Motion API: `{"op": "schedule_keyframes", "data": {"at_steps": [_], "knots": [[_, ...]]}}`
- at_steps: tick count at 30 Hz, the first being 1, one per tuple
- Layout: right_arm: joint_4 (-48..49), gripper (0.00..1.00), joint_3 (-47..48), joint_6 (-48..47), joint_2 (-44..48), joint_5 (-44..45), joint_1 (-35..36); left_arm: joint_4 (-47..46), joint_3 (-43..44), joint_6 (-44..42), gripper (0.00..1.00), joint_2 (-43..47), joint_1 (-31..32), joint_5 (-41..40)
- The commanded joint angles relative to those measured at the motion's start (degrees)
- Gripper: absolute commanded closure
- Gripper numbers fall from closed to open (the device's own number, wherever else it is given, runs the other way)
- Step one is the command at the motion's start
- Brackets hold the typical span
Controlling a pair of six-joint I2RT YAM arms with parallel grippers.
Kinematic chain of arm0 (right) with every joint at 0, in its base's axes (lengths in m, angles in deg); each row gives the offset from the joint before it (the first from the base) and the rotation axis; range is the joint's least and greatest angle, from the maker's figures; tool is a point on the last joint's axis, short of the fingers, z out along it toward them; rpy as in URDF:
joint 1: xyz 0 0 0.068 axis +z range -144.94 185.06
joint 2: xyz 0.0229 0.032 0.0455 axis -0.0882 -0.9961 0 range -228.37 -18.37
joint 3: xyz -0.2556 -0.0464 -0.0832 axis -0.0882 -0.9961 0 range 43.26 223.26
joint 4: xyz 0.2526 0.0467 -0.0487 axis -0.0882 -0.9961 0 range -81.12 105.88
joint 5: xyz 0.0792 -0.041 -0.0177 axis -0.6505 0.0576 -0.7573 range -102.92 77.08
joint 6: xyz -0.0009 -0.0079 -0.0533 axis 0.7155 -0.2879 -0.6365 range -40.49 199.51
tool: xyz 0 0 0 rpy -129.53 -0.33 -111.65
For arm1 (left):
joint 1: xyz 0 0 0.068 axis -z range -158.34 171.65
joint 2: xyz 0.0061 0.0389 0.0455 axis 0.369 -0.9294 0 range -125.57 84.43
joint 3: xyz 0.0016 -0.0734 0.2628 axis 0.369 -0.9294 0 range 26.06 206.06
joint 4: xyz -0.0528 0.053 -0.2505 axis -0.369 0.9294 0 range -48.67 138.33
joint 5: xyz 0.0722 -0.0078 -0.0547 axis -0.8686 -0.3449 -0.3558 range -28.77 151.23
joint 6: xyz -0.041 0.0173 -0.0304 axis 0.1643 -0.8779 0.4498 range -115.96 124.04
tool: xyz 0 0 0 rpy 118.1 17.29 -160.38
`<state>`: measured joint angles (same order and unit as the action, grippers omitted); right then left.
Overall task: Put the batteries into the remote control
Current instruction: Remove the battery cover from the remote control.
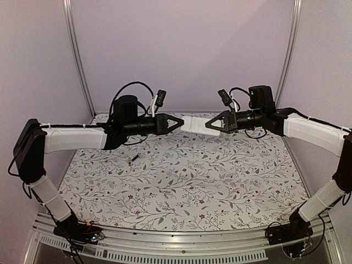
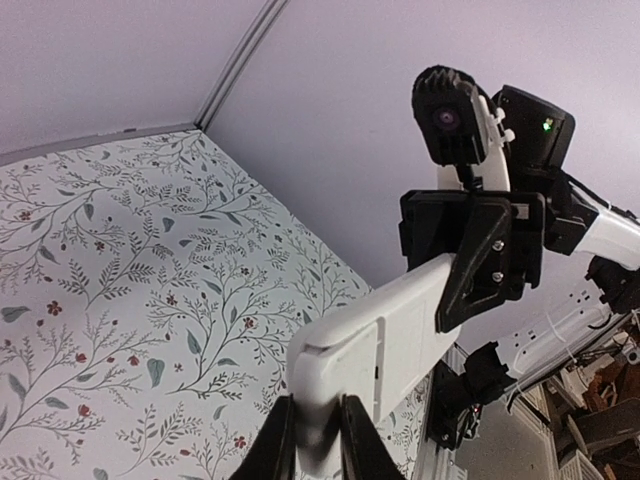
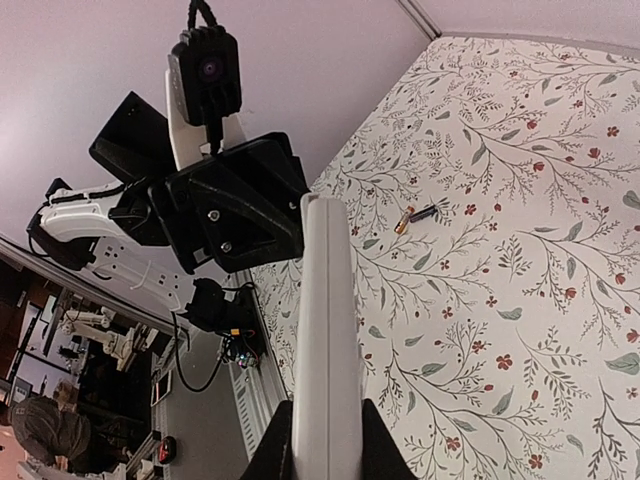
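Note:
The white remote control [image 1: 194, 124] hangs in the air above the back of the table, held at both ends. My left gripper [image 1: 181, 124] is shut on its left end and my right gripper [image 1: 209, 125] is shut on its right end. The left wrist view shows its plain white back with the cover seam [image 2: 385, 335] between my left gripper's [image 2: 313, 432] jaws. The right wrist view shows it edge-on [image 3: 325, 320] in my right gripper [image 3: 325, 440]. Two slim batteries, one dark and one copper-orange, lie on the cloth, also in the right wrist view [image 3: 418, 216].
A floral cloth [image 1: 181, 181] covers the table. The pale back wall and two metal posts [image 1: 77, 55] stand close behind the arms. A metal rail [image 1: 176, 242] with cables runs along the near edge.

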<state>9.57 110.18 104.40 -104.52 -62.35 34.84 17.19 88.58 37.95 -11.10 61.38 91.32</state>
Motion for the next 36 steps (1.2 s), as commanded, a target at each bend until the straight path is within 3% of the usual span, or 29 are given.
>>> {"op": "schedule_keyframes", "data": {"at_steps": [1,19,24,36], "knots": [[0.2,1.0,-0.3,0.2,0.0,-1.0,0.0,-1.9,-1.3,0.3,0.86,0.3,-0.8,1.5],[-2.0,1.0,0.8,-0.1,-1.0,-0.8,-0.6,-1.6,-0.1,0.4,0.85,-0.9,-0.3,2.9],[-2.0,1.0,0.7,-0.3,-1.0,-0.9,-0.7,-1.8,-0.5,0.9,0.97,-0.2,-0.6,2.9],[-1.1,1.0,-0.4,0.2,-0.6,-1.3,-2.2,-14.3,-3.6,9.2,1.0,0.8,-2.8,8.1]]}}
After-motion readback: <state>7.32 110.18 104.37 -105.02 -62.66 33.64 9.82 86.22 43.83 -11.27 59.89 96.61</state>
